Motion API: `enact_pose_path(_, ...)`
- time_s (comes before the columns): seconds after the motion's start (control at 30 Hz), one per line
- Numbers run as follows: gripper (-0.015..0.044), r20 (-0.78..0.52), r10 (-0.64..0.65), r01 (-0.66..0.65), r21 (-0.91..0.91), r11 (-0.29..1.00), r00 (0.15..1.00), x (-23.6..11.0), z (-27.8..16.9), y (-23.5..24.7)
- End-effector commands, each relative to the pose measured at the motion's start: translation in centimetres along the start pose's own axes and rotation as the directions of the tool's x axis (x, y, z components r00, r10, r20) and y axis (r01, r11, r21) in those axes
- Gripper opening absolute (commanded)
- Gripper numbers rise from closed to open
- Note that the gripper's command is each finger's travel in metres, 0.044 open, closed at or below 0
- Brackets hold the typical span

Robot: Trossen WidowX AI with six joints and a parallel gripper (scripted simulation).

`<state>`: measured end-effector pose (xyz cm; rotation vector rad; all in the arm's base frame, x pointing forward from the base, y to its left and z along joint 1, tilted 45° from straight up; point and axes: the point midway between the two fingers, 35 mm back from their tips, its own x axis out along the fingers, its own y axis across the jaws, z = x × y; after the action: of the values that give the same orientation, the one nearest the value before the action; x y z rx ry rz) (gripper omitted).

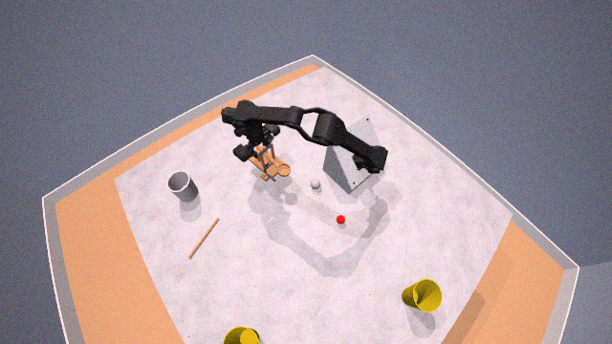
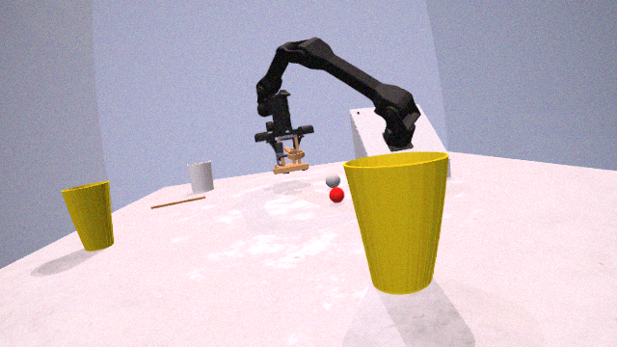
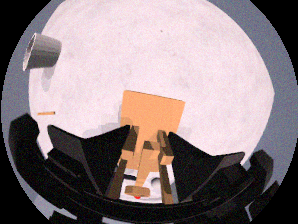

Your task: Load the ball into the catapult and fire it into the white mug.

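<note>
The wooden catapult (image 1: 272,166) (image 2: 291,164) (image 3: 152,119) hangs a little above the table, held at its upright frame. My gripper (image 1: 261,144) (image 2: 287,145) (image 3: 149,131) is shut on it from above. The white mug (image 1: 183,185) (image 2: 201,176) (image 3: 44,51) stands upright to the catapult's left, well apart from it. A grey-white ball (image 1: 315,183) (image 2: 333,180) lies on the table to the right of the catapult. A red ball (image 1: 340,219) (image 2: 336,195) lies a little further towards the front. Neither ball is in the catapult.
Two yellow cups stand near the front edge, one at the right (image 1: 423,294) (image 2: 397,222) and one at the left (image 1: 241,335) (image 2: 89,214). A thin wooden stick (image 1: 204,238) (image 2: 177,202) lies in front of the mug. The arm's grey base block (image 1: 346,162) (image 2: 371,130) stands at the back right.
</note>
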<state>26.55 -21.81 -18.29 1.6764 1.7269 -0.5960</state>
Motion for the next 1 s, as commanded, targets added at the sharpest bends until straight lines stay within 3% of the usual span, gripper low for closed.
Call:
enact_pose_path(0.0,0.0,0.015,0.02,-0.018,-0.162,0.987,1.0,-0.8,0.4,1.0)
enact_pose_path(0.13,0.0,0.015,0.021,-0.017,-0.245,0.969,1.0,-0.8,0.5,1.8)
enact_pose_path(0.97,0.0,0.014,0.022,-0.018,-0.248,0.969,1.0,1.9,0.5,2.3)
